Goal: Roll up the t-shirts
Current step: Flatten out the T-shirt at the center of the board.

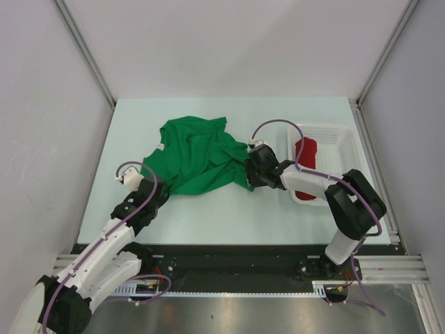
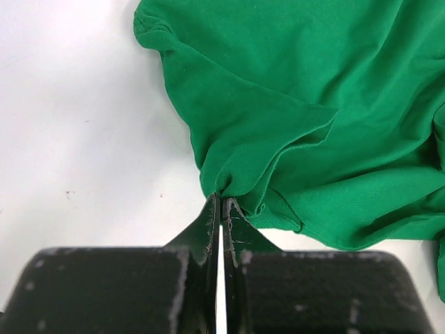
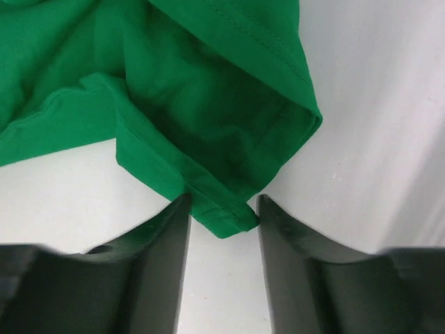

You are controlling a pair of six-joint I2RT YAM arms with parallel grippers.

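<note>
Your left gripper (image 2: 221, 202) is clenched on a gathered fold at the near left edge of the green t-shirt (image 1: 198, 156). The shirt lies crumpled and loosely spread on the pale worktop (image 1: 208, 216), with its small white neck label (image 1: 160, 147) on the far left side. Your right gripper (image 3: 222, 205) is released: its jaws stand apart with a hemmed corner of the same shirt lying between them. From the wrist view it is hard to tell whether the cloth touches either finger. The red t-shirt (image 1: 306, 154) sits as a compact roll inside the white mesh basket (image 1: 345, 132), at the right of the worktop and near the green cloth. The forearm (image 1: 309, 182) of your right arm crosses the basket's left side and hides the middle of the red roll. Its purple cable (image 1: 278, 124) arcs above the basket's left wall.
</note>
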